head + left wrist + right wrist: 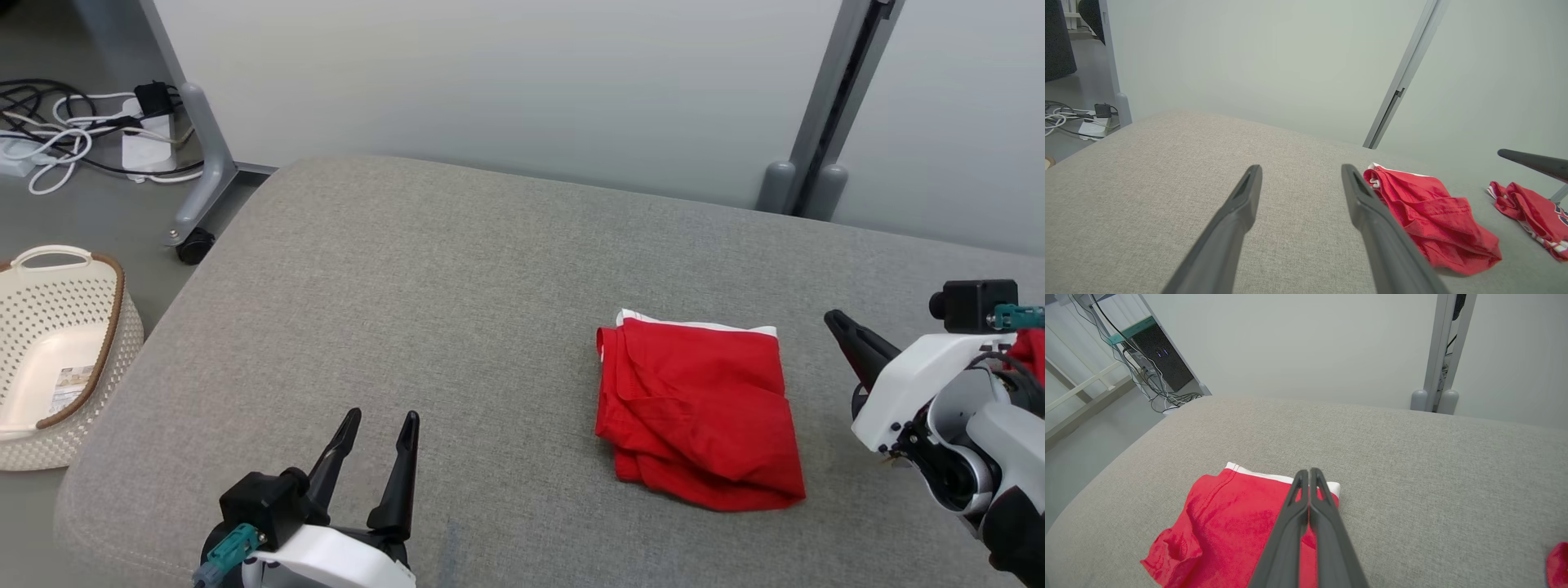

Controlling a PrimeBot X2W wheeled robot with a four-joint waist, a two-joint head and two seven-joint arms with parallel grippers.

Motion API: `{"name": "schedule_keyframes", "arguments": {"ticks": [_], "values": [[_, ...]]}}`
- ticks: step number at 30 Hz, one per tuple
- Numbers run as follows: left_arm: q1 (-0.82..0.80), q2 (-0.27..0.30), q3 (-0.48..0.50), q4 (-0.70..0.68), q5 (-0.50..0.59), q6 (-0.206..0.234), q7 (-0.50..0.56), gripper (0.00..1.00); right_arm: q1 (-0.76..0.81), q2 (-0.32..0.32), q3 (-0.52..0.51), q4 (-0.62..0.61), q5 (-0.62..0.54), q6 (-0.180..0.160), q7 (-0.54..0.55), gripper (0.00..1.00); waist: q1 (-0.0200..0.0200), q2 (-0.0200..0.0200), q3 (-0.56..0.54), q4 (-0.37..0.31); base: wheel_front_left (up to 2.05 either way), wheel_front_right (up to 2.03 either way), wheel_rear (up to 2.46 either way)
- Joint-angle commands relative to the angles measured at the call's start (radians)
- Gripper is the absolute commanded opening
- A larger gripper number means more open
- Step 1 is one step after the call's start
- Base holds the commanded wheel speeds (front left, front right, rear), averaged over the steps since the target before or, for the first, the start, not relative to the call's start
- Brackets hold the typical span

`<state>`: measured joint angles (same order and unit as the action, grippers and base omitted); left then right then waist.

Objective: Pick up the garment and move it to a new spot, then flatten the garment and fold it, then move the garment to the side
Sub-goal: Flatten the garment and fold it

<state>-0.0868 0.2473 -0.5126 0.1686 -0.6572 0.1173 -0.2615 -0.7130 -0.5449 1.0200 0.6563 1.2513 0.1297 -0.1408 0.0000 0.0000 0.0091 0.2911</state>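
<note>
Both clear of your folded red cloth garment (698, 408) | left end effector (382, 415) apart | right end effector (834, 317) together

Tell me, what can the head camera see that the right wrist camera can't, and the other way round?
Head view's extras: a white basket off to the left, and the left gripper, open. Right wrist view's extras: a black box with cables below it. Both share the red garment lying on the grey cushion, and the right gripper, shut, holding nothing.
</note>
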Motion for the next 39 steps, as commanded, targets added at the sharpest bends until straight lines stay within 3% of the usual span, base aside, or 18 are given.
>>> {"name": "schedule_keyframes", "arguments": {"ticks": [1,6,15,26,33,39], "values": [[0.0,0.006,0.006,-0.005,0.003,0.005,-0.004,1.0,0.022,-0.003,-0.005,-0.003,0.007,0.002,0.002,0.0,0.0,0.0,-0.002,-0.016,0.0,0.0,0.0],[-0.012,0.006,0.001,-0.003,0.005,0.0,-0.004,1.0,0.049,0.029,0.004,0.011,0.009,0.002,0.014,0.0,0.0,0.0,-0.001,-0.015,0.0,0.0,0.0],[-0.021,0.013,-0.01,-0.002,0.007,0.001,0.01,1.0,0.084,0.168,0.05,0.067,0.026,0.002,0.072,0.0,0.0,0.0,-0.005,0.058,0.0,0.0,0.0],[0.015,0.022,-0.007,-0.009,-0.003,0.013,0.01,1.0,0.144,0.31,0.126,0.011,0.002,0.002,0.005,0.0,0.0,0.0,-0.025,0.102,0.0,0.0,0.0],[0.029,0.038,0.005,-0.025,-0.004,0.027,0.009,1.0,0.119,0.26,0.115,-0.063,-0.043,0.002,-0.066,0.0,0.0,0.0,-0.044,0.044,0.0,0.0,0.0],[0.046,0.037,0.008,-0.04,-0.008,0.034,0.007,1.0,0.132,0.175,0.029,-0.152,-0.077,0.002,-0.104,0.0,0.0,0.0,-0.067,-0.039,0.0,0.0,0.0]]}}
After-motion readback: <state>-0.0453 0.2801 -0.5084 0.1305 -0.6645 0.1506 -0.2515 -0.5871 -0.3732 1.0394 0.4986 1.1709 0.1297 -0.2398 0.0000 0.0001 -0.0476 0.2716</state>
